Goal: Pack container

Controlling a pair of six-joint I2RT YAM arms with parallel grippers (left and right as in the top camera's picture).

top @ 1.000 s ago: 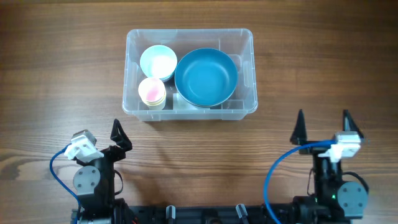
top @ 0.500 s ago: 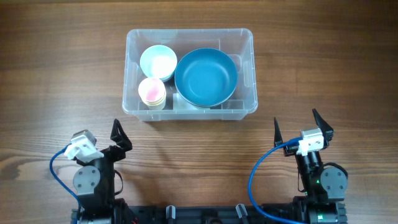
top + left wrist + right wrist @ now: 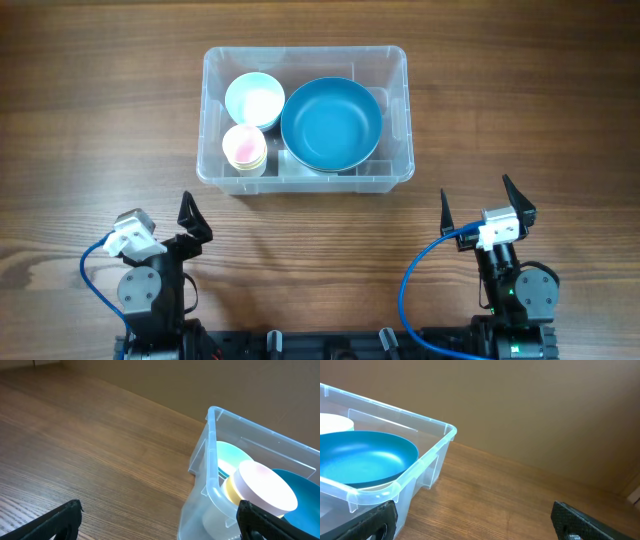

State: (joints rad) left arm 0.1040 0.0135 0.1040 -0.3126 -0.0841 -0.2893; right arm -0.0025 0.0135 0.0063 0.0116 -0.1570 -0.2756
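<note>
Resting both of my arms at the near edge of the brown wood-grain table (image 3: 100,120), with the large clear rectangular plastic container (image 3: 398,172) ahead of them, well apart from either pincer.

Straight out toward the far side lies the container, its long axis running left to right across my view and its open top facing up. Inside sit a wide blue bowl (image 3: 331,123) on the right, a pale mint bowl (image 3: 254,99) at the far left, and a small pink-topped cup stack (image 3: 244,147) just in front of it. My left gripper (image 3: 165,225) and my right gripper (image 3: 484,208) both stand with jaws spread wide, holding nothing. Neither is clearly nearer; the left faces the container's left end, the right its right end. I see nothing loose on the table left to pack, so I judge the packing looks complete.
</note>
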